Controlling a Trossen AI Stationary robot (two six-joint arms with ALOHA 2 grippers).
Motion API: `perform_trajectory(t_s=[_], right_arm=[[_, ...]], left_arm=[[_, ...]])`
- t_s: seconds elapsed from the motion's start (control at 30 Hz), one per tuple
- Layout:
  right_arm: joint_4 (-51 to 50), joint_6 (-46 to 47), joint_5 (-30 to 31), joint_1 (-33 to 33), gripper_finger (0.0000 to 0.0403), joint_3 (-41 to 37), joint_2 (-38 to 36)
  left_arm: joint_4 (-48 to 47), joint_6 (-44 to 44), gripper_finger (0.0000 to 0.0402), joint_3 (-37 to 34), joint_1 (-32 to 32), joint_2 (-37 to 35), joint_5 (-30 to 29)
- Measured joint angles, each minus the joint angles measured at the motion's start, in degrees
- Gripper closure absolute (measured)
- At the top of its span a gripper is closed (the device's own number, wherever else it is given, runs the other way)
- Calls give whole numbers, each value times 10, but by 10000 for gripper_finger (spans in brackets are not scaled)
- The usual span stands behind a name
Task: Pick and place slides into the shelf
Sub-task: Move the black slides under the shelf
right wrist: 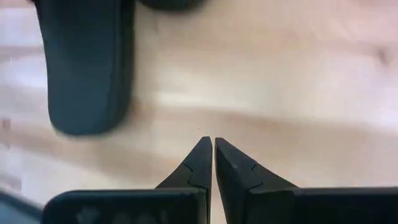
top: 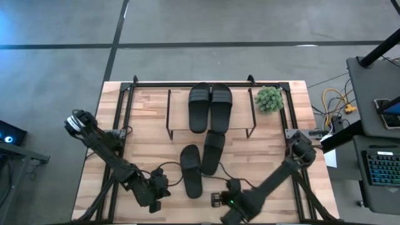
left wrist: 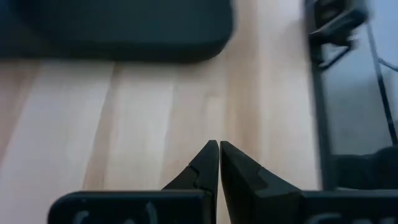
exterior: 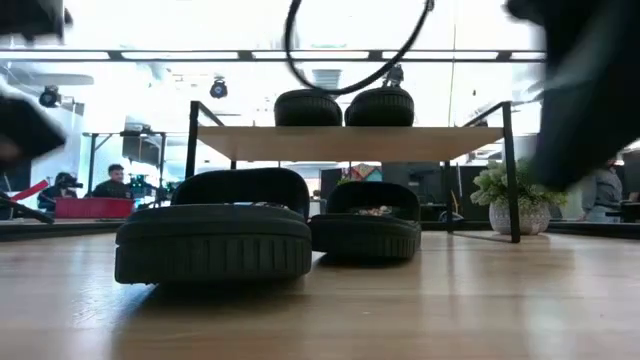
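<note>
Black slides number four. Left gripper sits low at the tabletop's near edge, jaws closed on nothing, just beside the nearer loose slide. That slide lies on the bare wood; the second loose slide lies beside it, its toe end at the shelf's front. Two more slides rest side by side on the shelf's board. Right gripper sits near the front edge, jaws closed, empty. Small green plant stands right of the shelf.
</note>
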Motion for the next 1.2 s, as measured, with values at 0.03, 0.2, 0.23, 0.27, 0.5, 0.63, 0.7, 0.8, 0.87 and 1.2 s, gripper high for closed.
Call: perform_trajectory(t_s=[0.03,0.2,0.23,0.27,0.5,0.63,0.7,0.8,0.87,1.2], right_arm=[[-1,12,0,8,390,0,0],[-11,15,-5,29,390,4,1],[-13,15,-5,31,390,4,1],[-16,15,-5,33,390,5,1],[-20,-45,-5,41,390,5,-1],[-27,-78,0,44,390,6,-2],[-29,-92,0,47,390,6,-2],[-31,-114,0,50,390,6,-2],[-31,-122,0,53,390,6,-2],[-46,-120,0,66,390,4,-9]], left_arm=[[14,-10,401,-8,0,11,-6],[40,-16,401,-15,5,53,-61],[41,-22,401,-12,10,58,-66],[41,-26,401,-9,14,63,-75],[41,-25,401,16,76,69,-120],[41,9,401,25,128,69,-120],[41,23,401,27,152,69,-117],[40,35,401,27,181,68,-117],[39,36,401,29,194,66,-110],[-37,41,401,46,158,26,-59]])
